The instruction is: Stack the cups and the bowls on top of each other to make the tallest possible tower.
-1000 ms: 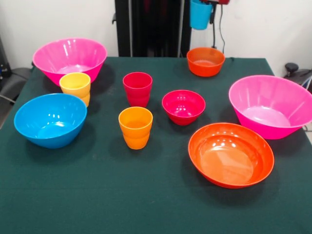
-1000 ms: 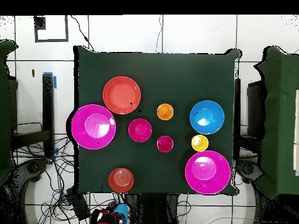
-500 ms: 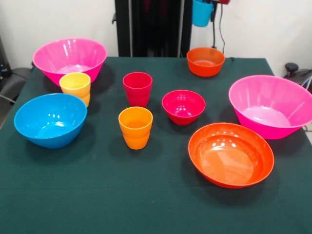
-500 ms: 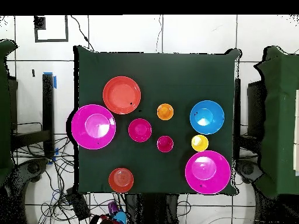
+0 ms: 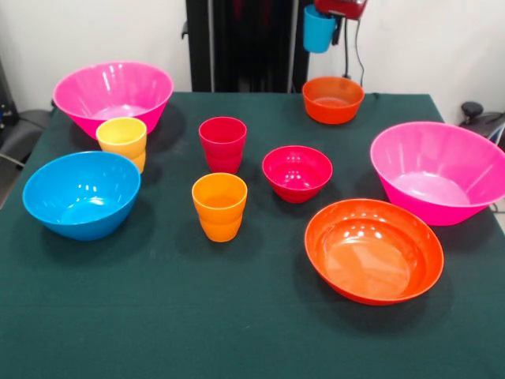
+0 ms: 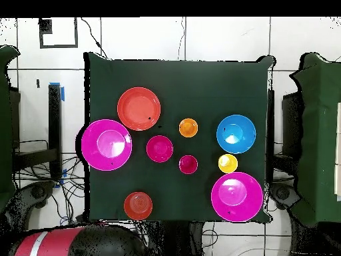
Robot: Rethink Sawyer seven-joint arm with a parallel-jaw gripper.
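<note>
Blue cup [image 5: 319,28] held high in the pincer [image 5: 331,16] at the desk's [image 5: 158,316] far edge, shifted slightly sideways and lower than a second ago, above and behind the small orange bowl [image 5: 333,99]. Nothing stacked yet (nine other pieces sitting apart on the cloth). Probably a carry toward a base bowl.

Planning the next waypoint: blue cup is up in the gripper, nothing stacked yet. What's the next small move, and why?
Probably carry the blue cup forward and down toward the small orange bowl just below it. The gripper holds the cup high off the table, and every other piece sits separately on the green cloth, so any tower starts now.
</note>
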